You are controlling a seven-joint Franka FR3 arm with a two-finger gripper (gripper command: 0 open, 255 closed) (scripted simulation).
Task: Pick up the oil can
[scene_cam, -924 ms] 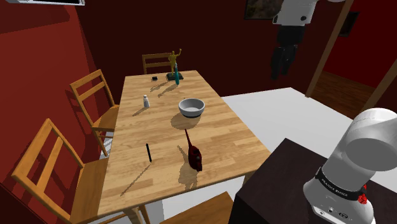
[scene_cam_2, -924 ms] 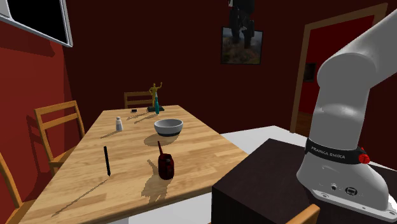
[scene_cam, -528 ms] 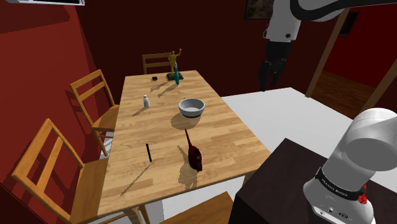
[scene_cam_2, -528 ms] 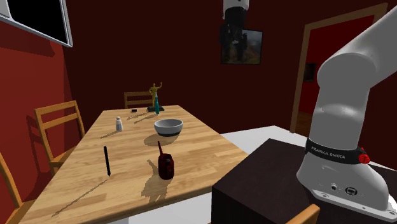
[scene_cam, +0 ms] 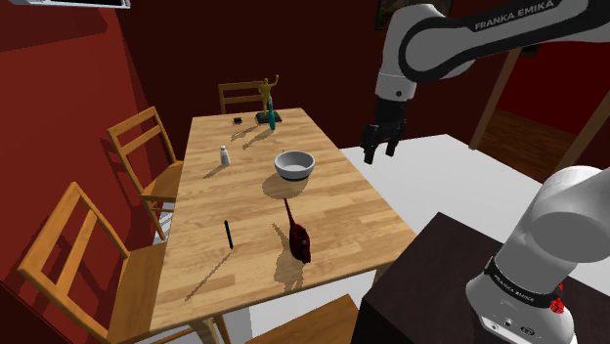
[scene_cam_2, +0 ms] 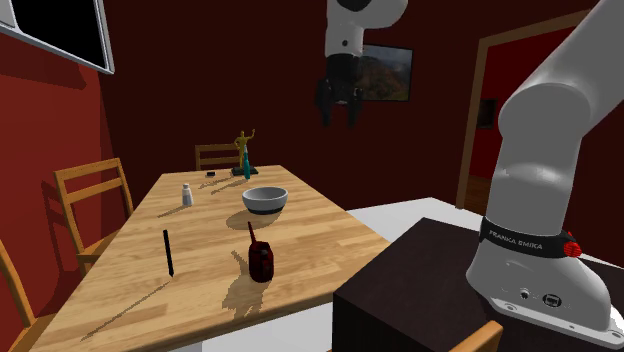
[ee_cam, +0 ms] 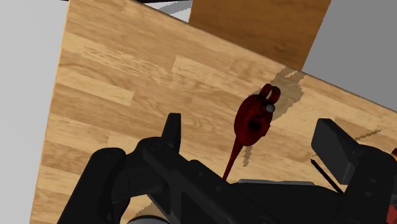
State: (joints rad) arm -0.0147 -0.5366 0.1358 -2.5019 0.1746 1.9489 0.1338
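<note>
Red oil can near table edge, bare wood around, jaws apart.

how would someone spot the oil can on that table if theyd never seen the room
Find the wooden table. Near its end closest to the robot's stand, on this side of the white bowl, stands the oil can: the only dark red thing there, squat with a long thin spout.

Dark red walls, wooden table, wooden chairs, framed picture, wood-trimmed doorway.
</note>
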